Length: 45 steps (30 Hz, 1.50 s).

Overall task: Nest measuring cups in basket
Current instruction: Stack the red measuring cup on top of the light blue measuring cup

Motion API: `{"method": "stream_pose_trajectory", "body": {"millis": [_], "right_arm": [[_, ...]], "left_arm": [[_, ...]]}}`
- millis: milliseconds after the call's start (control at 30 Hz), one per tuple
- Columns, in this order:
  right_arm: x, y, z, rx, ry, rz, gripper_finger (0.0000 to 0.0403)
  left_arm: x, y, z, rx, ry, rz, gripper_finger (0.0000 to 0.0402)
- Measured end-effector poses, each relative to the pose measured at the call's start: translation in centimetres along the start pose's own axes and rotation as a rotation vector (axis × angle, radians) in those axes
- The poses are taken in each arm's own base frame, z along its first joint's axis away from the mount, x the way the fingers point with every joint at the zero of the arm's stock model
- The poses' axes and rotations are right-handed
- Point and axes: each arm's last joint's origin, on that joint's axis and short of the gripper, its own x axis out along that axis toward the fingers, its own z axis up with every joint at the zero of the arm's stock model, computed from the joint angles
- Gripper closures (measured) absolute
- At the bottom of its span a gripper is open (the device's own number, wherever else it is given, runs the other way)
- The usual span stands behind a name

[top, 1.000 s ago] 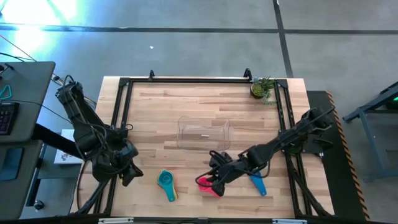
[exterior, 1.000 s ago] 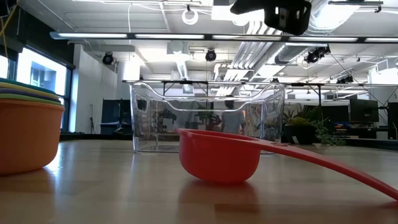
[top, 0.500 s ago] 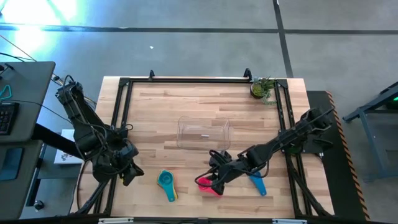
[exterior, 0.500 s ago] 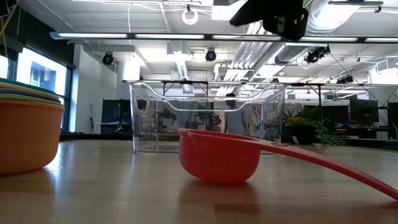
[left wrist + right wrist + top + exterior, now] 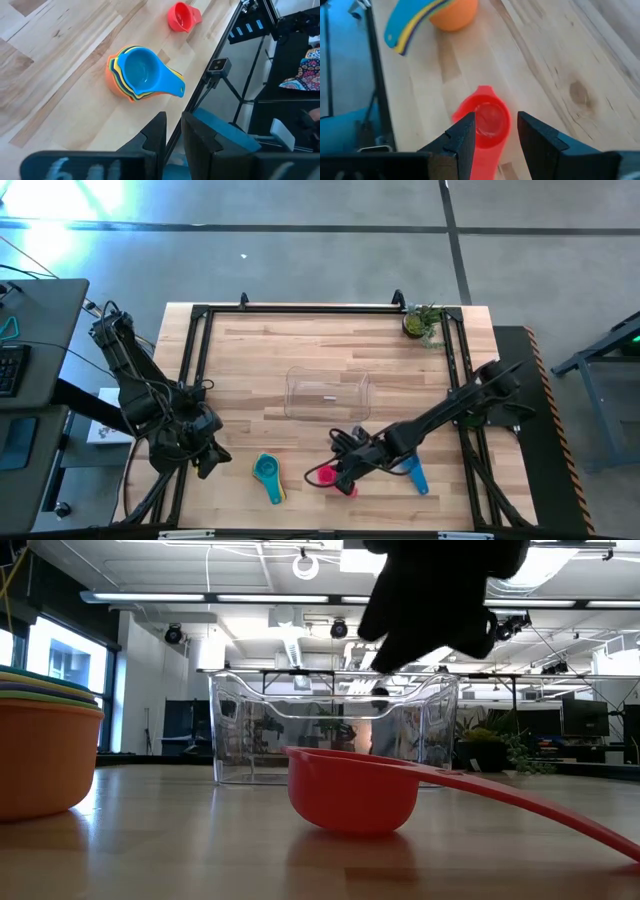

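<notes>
A coral measuring cup (image 5: 487, 122) rests on its bowl on the wood near the table's near edge, also seen in the low view as the coral cup (image 5: 355, 790), its handle running off to one side. My right gripper (image 5: 495, 117) is open and hovers above that cup, one finger to either side of the bowl, touching nothing. It shows as my right gripper (image 5: 340, 470) in the high view. A nested stack of cups (image 5: 267, 472) with a teal-blue one on top sits to its left. A single blue cup (image 5: 415, 475) lies beside my right arm. The clear basket (image 5: 327, 393) stands at the table's middle. My left gripper (image 5: 173, 120) waits slightly open at the left edge.
A small potted plant (image 5: 422, 321) stands at the far right corner. A black frame rail (image 5: 190, 380) runs along the table's left and far sides. Bare wood lies between the basket and the cups.
My right gripper has come down and shifted a little toward the table's near left, ending over the coral cup. In the low view it now reaches much lower into the picture. The cups and basket have stayed put.
</notes>
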Motion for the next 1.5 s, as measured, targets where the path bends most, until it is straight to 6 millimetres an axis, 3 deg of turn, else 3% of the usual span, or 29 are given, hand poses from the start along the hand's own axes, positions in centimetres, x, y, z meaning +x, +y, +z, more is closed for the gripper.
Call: {"method": "stream_pose_trajectory", "body": {"millis": [967, 1100, 1367, 1500], "right_arm": [[5.4, -0.9, -3.1, 0.030, 0.095, -0.082, 0.0268], [5.4, -0.9, -3.1, 0.046, 0.094, -0.077, 0.0295], [5.4, -0.8, -3.1, 0.050, 0.114, -0.052, 0.0388], [5.4, -0.8, -3.1, 0.072, 0.112, -0.054, 0.0394]], "left_arm": [[0.0, 0.0, 0.0, 0.016, -0.019, 0.003, 0.0351], [0.0, 0.1, 0.1, 0.018, -0.020, 0.007, 0.0351], [0.0, 0.1, 0.1, 0.020, -0.020, 0.011, 0.0351], [0.0, 0.1, 0.1, 0.019, -0.020, 0.011, 0.0351]]}}
